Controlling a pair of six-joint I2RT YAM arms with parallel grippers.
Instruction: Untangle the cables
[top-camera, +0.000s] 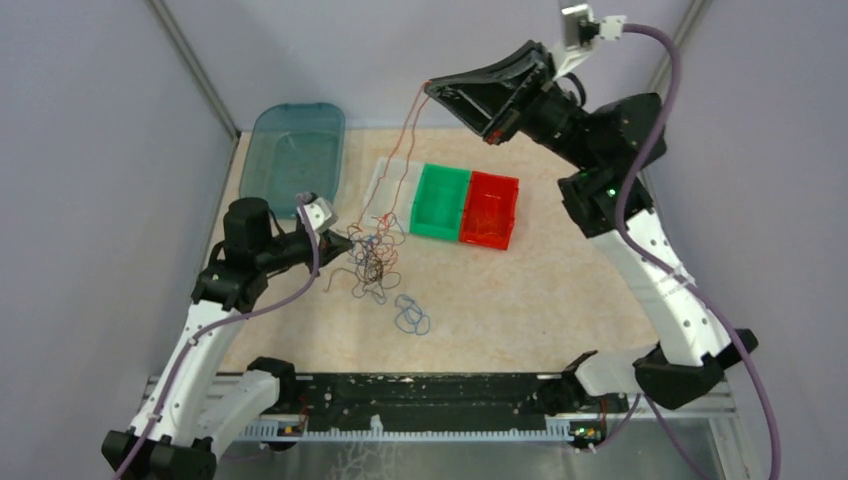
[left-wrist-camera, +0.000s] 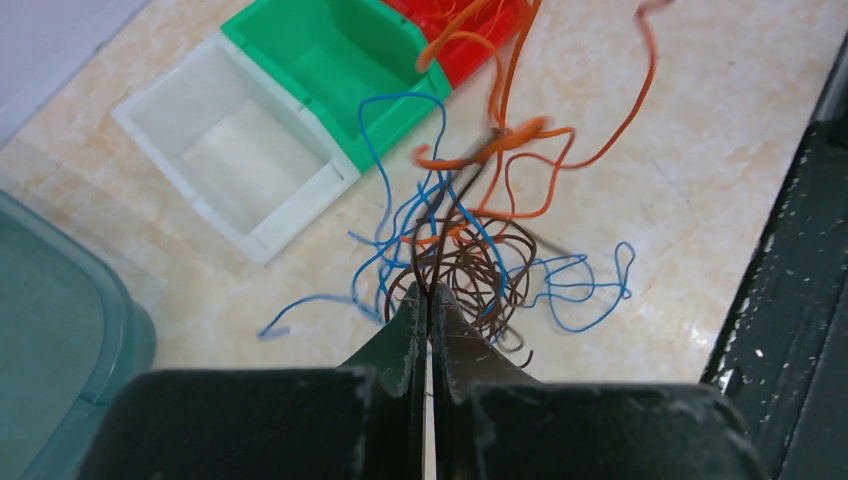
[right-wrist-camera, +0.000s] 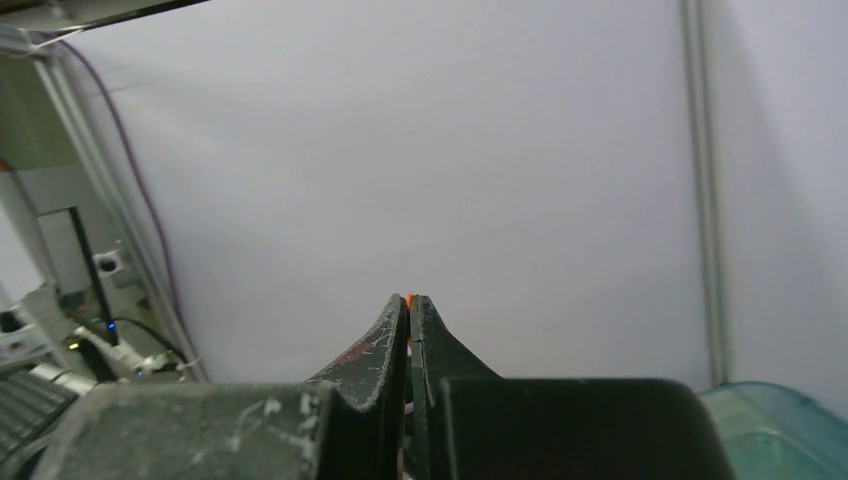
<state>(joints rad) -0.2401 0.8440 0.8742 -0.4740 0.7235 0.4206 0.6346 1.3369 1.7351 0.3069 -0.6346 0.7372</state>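
A tangle of thin blue, red-orange and dark brown cables (top-camera: 375, 255) lies left of centre on the table; it shows close up in the left wrist view (left-wrist-camera: 470, 250). My left gripper (top-camera: 345, 243) is shut on a dark brown cable (left-wrist-camera: 440, 262) at the tangle's left edge. My right gripper (top-camera: 430, 88) is raised high at the back and shut on a red-orange cable (top-camera: 400, 150), which runs down taut into the tangle; only its orange tip (right-wrist-camera: 409, 298) shows between the fingers. A separate blue cable (top-camera: 411, 315) lies looped near the front.
A white bin (top-camera: 392, 180), a green bin (top-camera: 440, 203) and a red bin (top-camera: 490, 210) holding red-orange wire stand side by side at the back centre. A teal tray (top-camera: 293, 145) lies at the back left. Grey walls enclose the table.
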